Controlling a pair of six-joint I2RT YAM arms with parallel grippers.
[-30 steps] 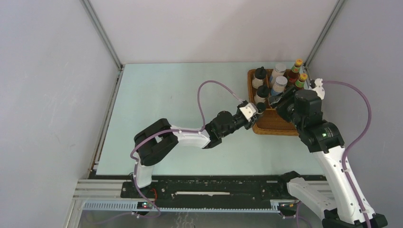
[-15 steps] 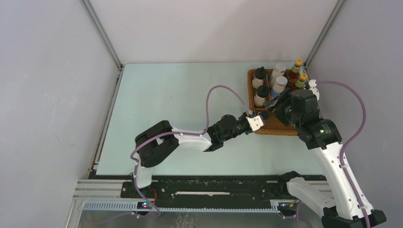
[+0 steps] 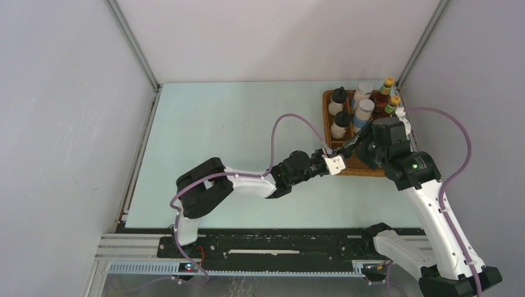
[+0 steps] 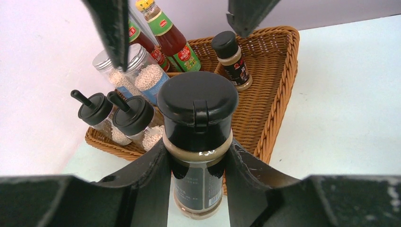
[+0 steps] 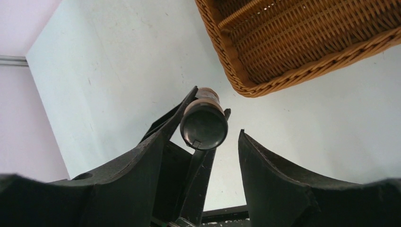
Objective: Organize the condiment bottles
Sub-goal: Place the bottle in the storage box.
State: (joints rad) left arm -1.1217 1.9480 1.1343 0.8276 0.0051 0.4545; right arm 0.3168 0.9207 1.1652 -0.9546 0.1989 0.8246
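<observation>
Brown wicker divided tray (image 3: 366,166) at far right of pale green table (image 3: 235,136), grey walls (image 3: 62,124)

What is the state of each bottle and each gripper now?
Left gripper: shut on held dark jar.
Held dark jar: upright, lid closed, outside wicker tray.
Right gripper: open, fingers apart.
Second dark jar: upright in tray.
Red sauce bottles: upright in tray, capped.
Silver-lidded jars: upright in tray.
Black-lidded white jars: upright in tray.

Left arm (image 3: 247,179), right arm (image 3: 441,230): white link shells, black joint housings, black bases. A purple cable (image 3: 280,124) loops along each. White plate (image 3: 336,164) at left wrist. Jaws matte black, broad, curved, edges scuffed pale.
</observation>
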